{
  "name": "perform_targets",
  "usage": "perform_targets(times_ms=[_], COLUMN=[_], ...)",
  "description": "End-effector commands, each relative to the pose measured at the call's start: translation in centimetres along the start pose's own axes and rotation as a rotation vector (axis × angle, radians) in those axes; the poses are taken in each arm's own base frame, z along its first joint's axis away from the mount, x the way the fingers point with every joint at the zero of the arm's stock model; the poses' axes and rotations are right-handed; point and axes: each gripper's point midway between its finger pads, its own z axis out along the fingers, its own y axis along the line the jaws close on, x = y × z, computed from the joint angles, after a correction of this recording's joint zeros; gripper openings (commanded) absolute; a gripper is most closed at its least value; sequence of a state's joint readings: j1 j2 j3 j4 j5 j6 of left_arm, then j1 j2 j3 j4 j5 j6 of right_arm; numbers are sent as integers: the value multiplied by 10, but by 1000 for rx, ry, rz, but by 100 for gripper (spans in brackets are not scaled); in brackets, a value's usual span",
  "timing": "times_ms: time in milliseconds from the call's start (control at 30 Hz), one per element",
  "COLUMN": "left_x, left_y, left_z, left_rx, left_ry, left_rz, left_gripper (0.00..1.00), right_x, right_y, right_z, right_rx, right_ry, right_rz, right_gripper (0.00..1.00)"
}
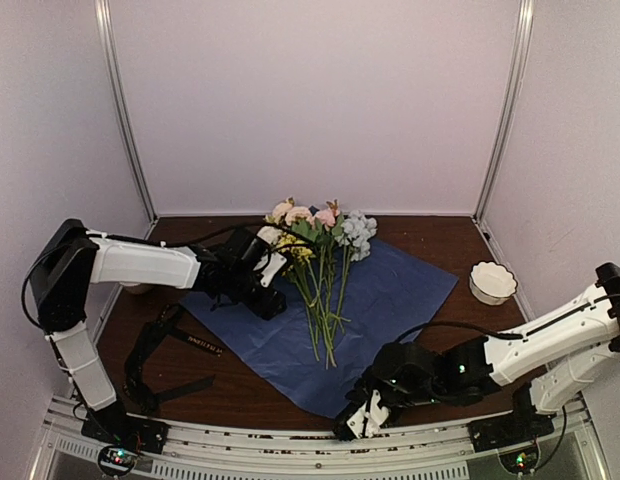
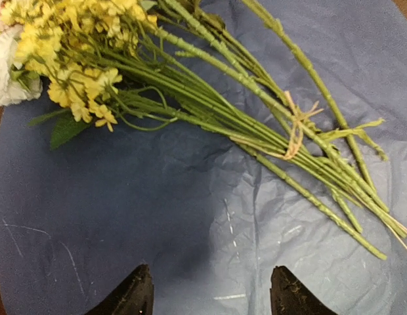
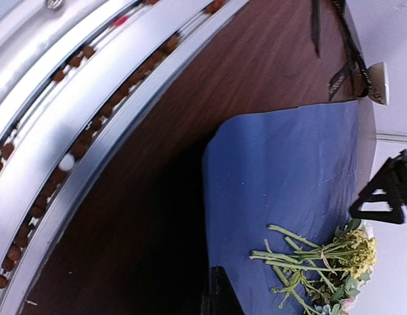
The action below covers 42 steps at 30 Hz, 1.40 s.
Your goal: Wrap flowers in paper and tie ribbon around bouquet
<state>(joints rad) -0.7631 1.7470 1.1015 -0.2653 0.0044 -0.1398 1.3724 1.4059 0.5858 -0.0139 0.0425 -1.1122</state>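
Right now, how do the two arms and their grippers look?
Both the left arm and the right arm have white tubular links, black joints and thin black cables looping alongside. The left gripper is dark with pointed tips; the right gripper is black with white parts.

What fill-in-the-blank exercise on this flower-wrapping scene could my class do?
The paper under the flowers is ___.
The left hand over the paper is ___.
The ribbon on the table is ___.
The right hand by the paper's near corner is ___.
Missing words: blue; open; black; shut.
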Motion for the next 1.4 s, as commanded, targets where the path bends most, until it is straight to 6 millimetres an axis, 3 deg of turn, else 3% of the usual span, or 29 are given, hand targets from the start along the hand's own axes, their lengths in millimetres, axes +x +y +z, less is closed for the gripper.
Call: perform_targets(times_ms=[0,200,467,600,700,867,967,1100,1200,1367], left_x=[32,59,74,54,32,9,19,51,72,78], left_y=[7,0,0,-2,-9,-35,-53,-80,-86,-87], left_z=[26,37,43,30,7,-45,-60,-54,-39,-22], left_rx=[-5,41,60,78,111,252,356,457,451,456], left_ry=[132,194,214,128,22,-138,-135,-39,33,55], left_rz=[34,39,41,57,84,119,103,110,121,121], left_gripper=[63,60,59,60,63,71,75,80,82,82], right_x=[-23,-13,46,81,101,104,107,106,103,99], right_y=[-45,-83,-131,-140,-143,-149,-149,-148,-149,-150], right_z=[-22,-20,7,22,27,21,18,15,10,4], right_rx=[23,-87,-175,-184,-171,-131,-112,-117,-122,-119], right_ry=[-134,-285,-313,-307,-318,-388,-393,-405,-420,-432], right_rz=[281,677,1188,1416,1550,1585,1592,1599,1594,1583], right_gripper=[0,0,0,0,0,0,0,0,0,0])
